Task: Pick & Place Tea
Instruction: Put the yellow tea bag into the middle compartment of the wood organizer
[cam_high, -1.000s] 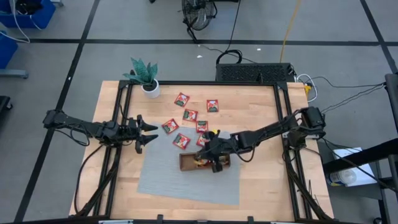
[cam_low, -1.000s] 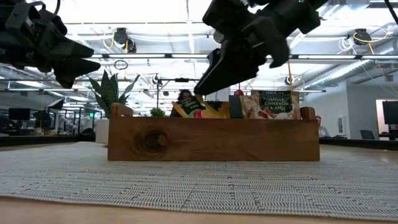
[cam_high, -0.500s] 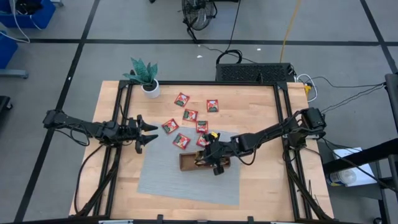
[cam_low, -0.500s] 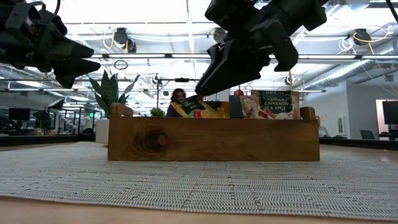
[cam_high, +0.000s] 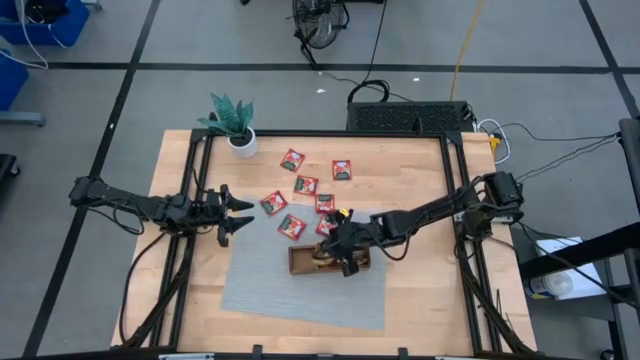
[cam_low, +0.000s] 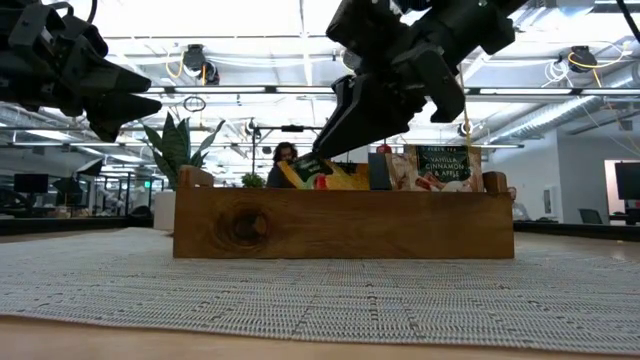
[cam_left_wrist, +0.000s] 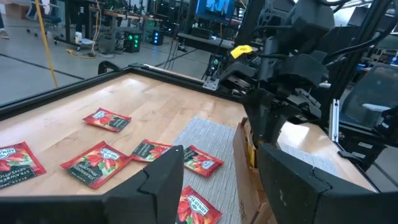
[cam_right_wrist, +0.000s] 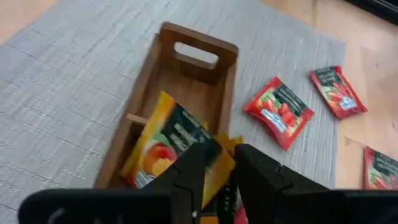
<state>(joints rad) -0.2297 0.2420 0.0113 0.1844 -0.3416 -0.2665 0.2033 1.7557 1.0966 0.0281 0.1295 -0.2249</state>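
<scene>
Now, right claw (cam_high: 340, 252): over the tray (cam_high: 300, 262), fingers drawn close on the edge of an orange-yellow sachet (cam_right_wrist: 168, 149) that leans in the middle compartment; whether it grips or only touches I cannot tell.
Change: over the last second the right claw dipped a little toward the tray and came back, its fingers narrowing; the sachet under it looks slightly shifted in the low view.
Meaning: judged from this, the sachet is being tucked into its compartment; the drop is nearly done but not let go.
Left claw (cam_high: 232, 214): fingers spread wide, empty, hovering above the tabletop's left side, well apart from the tray; it has not moved.
Tea in tray: the orange-yellow sachet plus a dark green and white one (cam_low: 442, 168) standing upright in the next compartment.
Tea still out: red sachets (cam_high: 306, 185) scattered beyond the tray, some on the mat, the rest on the bare wood; none has shifted.
Task state: most of the visible red tea remains to be picked.
Surface: light wooden tabletop (cam_high: 420, 290) in a black frame, with a grey woven mat (cam_high: 260, 290) under the tray and a potted plant (cam_high: 232, 122) at the far left corner.
Room: open workshop with grey floor marked by dark lines, cables, ceiling lights, screens and racks; a person (cam_low: 284, 160) shows far behind the tray.
</scene>
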